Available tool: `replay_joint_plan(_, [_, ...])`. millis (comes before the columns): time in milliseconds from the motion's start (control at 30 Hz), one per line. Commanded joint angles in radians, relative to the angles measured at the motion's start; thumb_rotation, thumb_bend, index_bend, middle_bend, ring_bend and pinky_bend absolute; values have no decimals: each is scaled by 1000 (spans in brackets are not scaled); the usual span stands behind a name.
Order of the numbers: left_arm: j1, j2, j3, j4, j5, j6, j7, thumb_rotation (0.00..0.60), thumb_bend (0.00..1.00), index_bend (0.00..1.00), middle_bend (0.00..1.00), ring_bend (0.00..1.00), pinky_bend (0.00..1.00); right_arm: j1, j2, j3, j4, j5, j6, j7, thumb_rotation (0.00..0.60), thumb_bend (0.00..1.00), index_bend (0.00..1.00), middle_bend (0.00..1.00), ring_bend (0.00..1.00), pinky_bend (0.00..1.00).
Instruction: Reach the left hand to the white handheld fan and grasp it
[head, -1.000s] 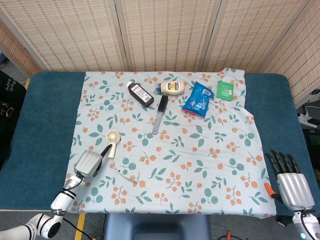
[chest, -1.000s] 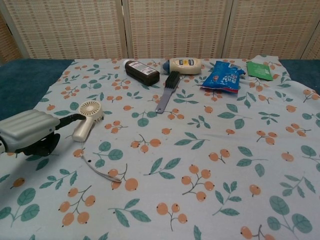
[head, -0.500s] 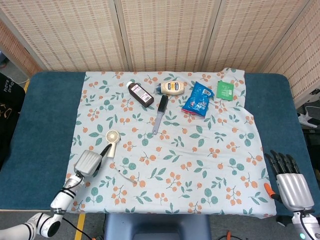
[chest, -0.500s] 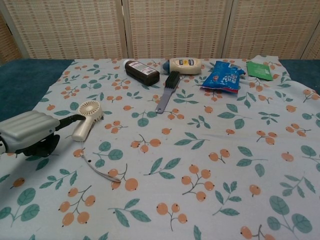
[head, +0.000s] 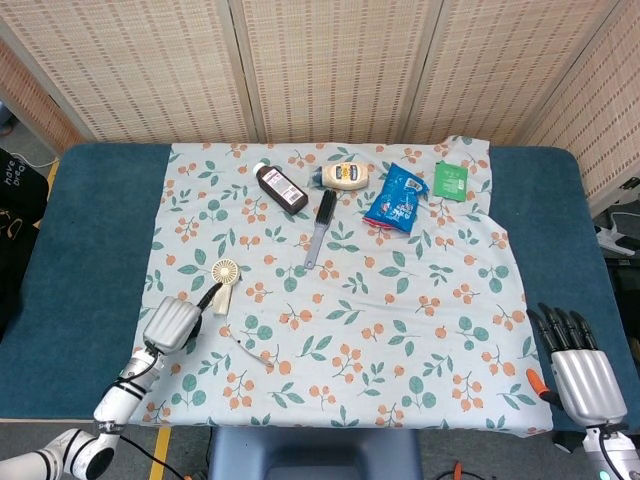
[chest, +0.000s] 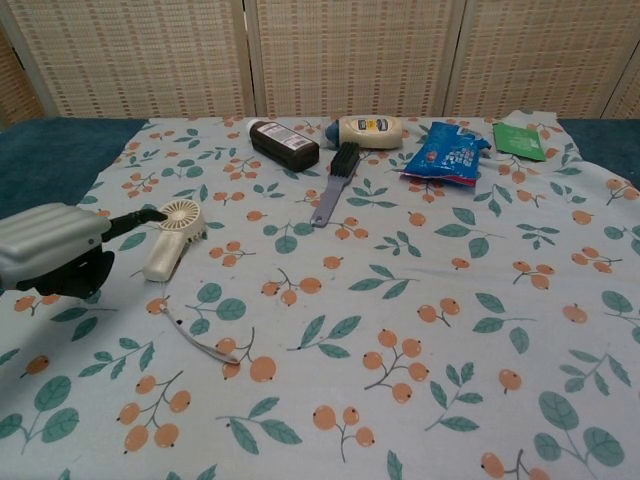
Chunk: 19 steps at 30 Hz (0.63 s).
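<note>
Your big cloth (head: 400, 300) holds everything, your left hand (head: 172, 323) sits low beside the fan (head: 224, 277) lying near the cloth's left side, fingers (chest: 140, 216) slightly open, holding nothing, so it can slide around the handle.

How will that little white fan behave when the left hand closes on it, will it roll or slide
The white fan lies flat on the cloth, so rolling looks unlikely. Small and plastic-looking, it is probably light and stiff, and may skid if the left hand nudges it.
</note>
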Motion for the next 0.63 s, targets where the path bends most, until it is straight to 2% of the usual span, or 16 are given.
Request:
replay_joint_plan(33, [74,110,23,-169,119,202,-16,600,621,0,861,803,994,-5,5,-8,-7,-16,7,2,600,213,0,0,0,0])
replay_joint_plan(100, [123,164,51,-244,146,275,-8,600,548,0,749,719,931,-9,9,-15,-12,-29,12,2,600,214,0,0,0,0])
replay_joint_plan(167, [201,232,111,-316,172,359,-18,600,494,0,534,510,708,-15,16,-23,-21,-43,19,4,600,214,0,0,0,0])
replay_joint_plan(233, [291,309,178,-374,167,429,-16,600,423,0,149,120,296,-23,24,-31,-31,-57,30,-1,600,213,0,0,0,0])
replay_joint_plan(300, [371,362,221,-408,148,496,-64,595,377,0,6,0,139,-31,29,-38,-40,-72,41,-5,600,213,0,0,0,0])
replay_joint_plan(367, [393,413,244,-436,131,491,-79,550,345,0,0,0,88,-37,33,-45,-51,-83,47,-7,600,214,0,0,0,0])
replay_joint_plan(433, [413,454,246,-464,110,498,-100,478,330,0,0,0,60,-43,36,-54,-57,-104,55,-9,600,214,0,0,0,0])
replay_joint_plan(500, [422,473,247,-474,118,503,-104,458,329,0,0,0,57,-50,39,-66,-66,-127,60,-15,600,214,0,0,0,0])
replay_joint_plan(633, [431,499,250,-492,151,496,-107,458,329,0,0,0,57,-61,43,-92,-73,-190,73,-18,600,213,0,0,0,0])
